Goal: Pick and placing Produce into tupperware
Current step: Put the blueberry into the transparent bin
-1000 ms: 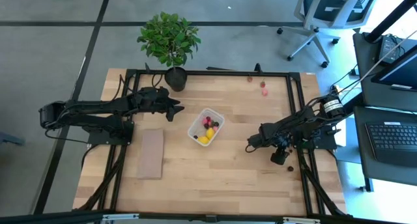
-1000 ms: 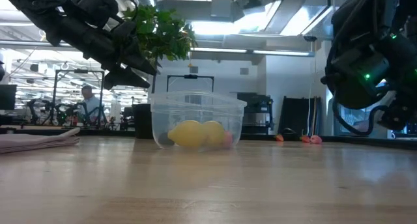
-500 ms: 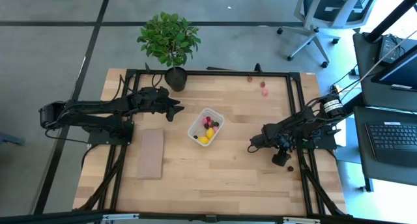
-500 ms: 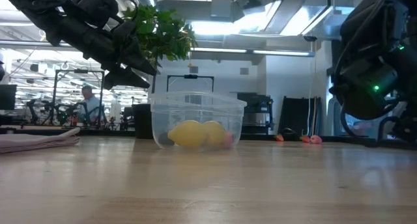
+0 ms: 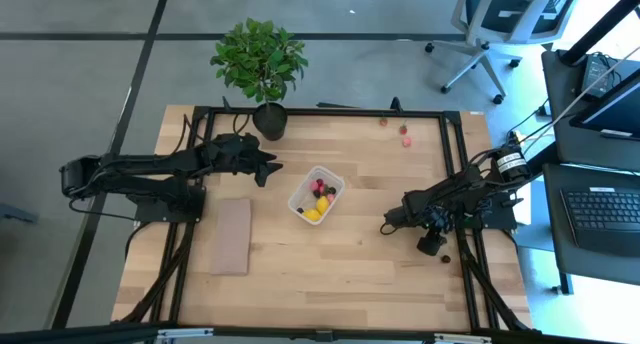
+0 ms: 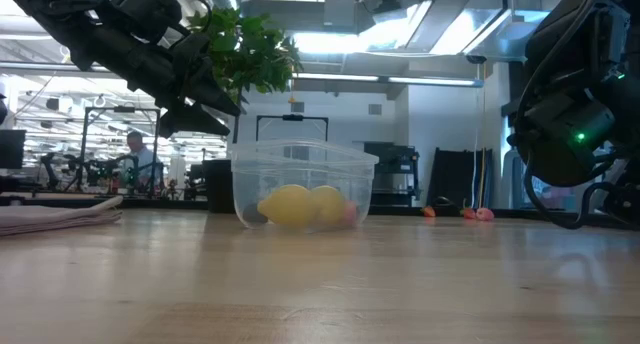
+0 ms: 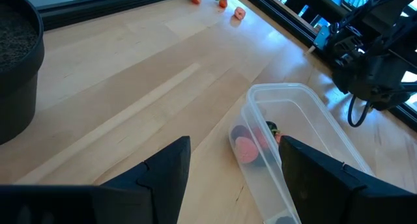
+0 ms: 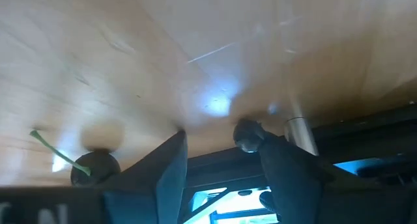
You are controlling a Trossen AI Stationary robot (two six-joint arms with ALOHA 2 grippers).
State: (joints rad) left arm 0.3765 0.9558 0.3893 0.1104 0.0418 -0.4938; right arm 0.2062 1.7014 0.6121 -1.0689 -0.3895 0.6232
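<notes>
Care is needed at the right pincer (image 8: 221, 136), held part-open and empty beside a dark cherry (image 8: 94, 165) on the tabletop (image 8: 130, 55): the jaws are best centred over it before being closed. Farther off, the part-filled tupperware (image 5: 316, 195) is seen mid-tabletop, the left pincer (image 5: 272, 168) held open and empty beside it.

From above I see a grey floor (image 5: 80, 84) crossed by dark lines, and a potted plant (image 5: 259, 62) at the far edge of the wooden tabletop (image 5: 340, 274). An office chair (image 5: 500, 24) stands off the far right corner (blue-grey seat, wheeled base), with a desk (image 5: 600, 199) carrying a keyboard (image 5: 603, 209) beside it. The level view shows a bright room, ceiling lights (image 6: 400, 34), and a person (image 6: 140, 159) seated far back.
</notes>
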